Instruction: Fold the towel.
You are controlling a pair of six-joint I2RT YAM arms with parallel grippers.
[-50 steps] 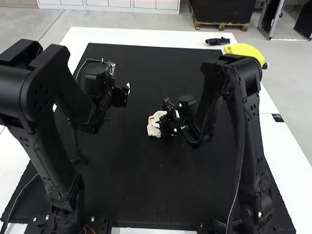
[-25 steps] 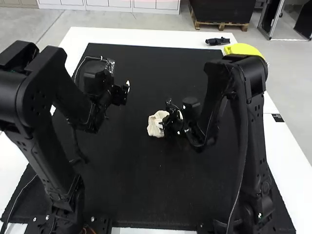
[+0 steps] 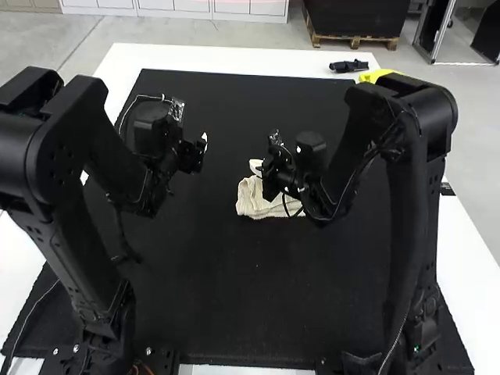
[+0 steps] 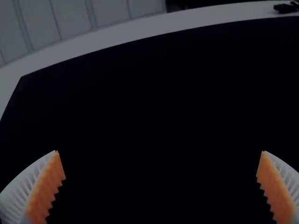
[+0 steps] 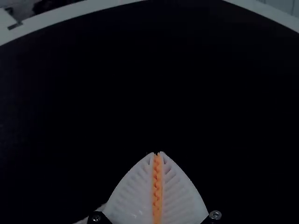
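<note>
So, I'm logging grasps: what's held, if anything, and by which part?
Nothing: the right gripper is shut with nothing between, the left gripper open and empty.

Lab, with two robot arms (image 3: 410, 258)

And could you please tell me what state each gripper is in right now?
Left gripper: open, with nothing between its fingers.
Right gripper: closed, its pads together and no towel visible between them.

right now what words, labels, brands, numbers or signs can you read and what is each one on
No text can be read.
Small black label on the white table, right side of the high view: too small to read.
Towel: no lettering can be made out.
</note>
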